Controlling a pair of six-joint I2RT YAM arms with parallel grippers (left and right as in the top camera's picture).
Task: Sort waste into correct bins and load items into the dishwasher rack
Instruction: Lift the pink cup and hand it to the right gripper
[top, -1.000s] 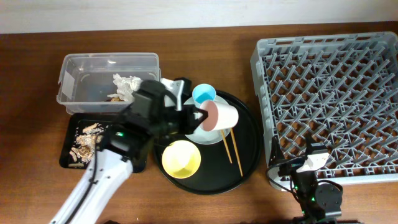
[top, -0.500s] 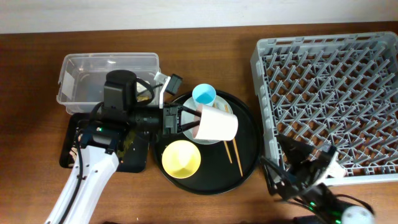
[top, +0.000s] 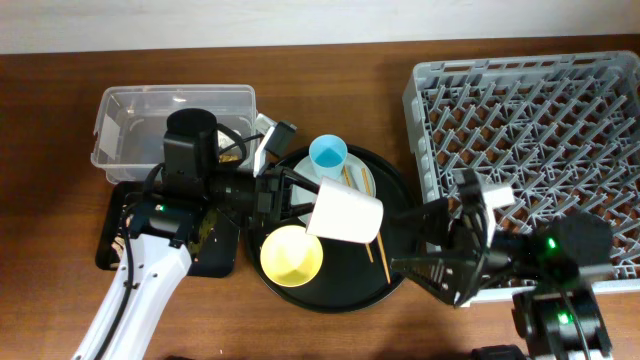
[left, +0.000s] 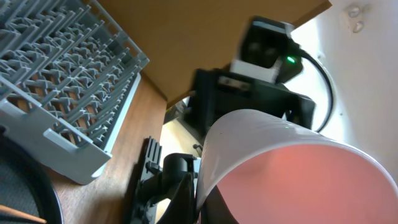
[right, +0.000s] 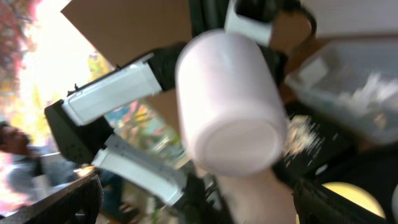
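Now holding the small pink cup (top: 345, 213) tipped above the round black tray (top: 345, 275) in the clamped left gripper (top: 310, 197), with the wide-jawed right gripper (top: 393, 243) newly swung in from near right, probably for handover to the dishwasher rack (top: 540, 120).

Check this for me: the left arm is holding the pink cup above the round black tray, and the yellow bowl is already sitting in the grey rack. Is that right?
Not quite. The yellow bowl is not in the grey rack; the overhead view shows it on the round black tray. The rest holds: the left fingers hold the pink cup above that tray.
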